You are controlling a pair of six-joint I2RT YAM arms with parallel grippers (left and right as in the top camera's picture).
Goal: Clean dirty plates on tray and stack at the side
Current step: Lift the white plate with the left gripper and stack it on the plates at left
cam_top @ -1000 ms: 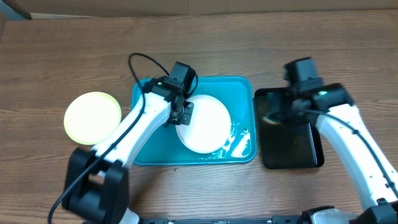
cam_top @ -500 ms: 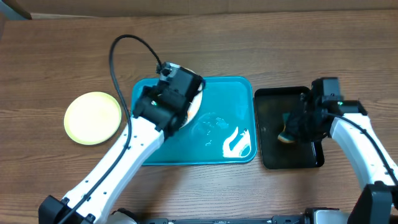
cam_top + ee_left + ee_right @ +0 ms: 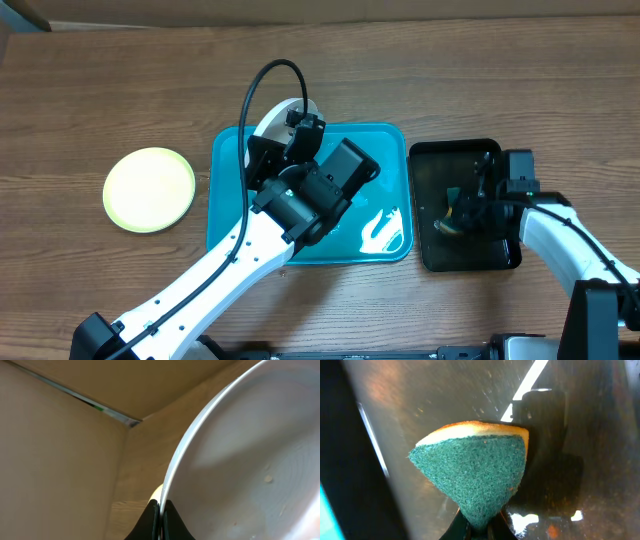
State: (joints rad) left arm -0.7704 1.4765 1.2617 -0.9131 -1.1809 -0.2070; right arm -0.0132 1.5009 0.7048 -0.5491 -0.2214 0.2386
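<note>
Viewing overhead, a pale yellow-green round plate (image 3: 150,188) lies on the tabletop (image 3: 100,80) well left of the left claw (image 3: 298,122), nothing stacked on it yet. Left wrist: that claw pinches the rim of a white round plate (image 3: 250,460). Right wrist: the right claw (image 3: 479,527) clamps a green-faced sponge (image 3: 475,472).

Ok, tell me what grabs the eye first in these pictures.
The left gripper pinches a white plate by its rim, held up at the far left corner of the teal tray, whose floor shows wet streaks. At the right, the right gripper clamps a green-and-yellow sponge over the black tray. A pale yellow-green plate lies alone on the table left of the teal tray.
</note>
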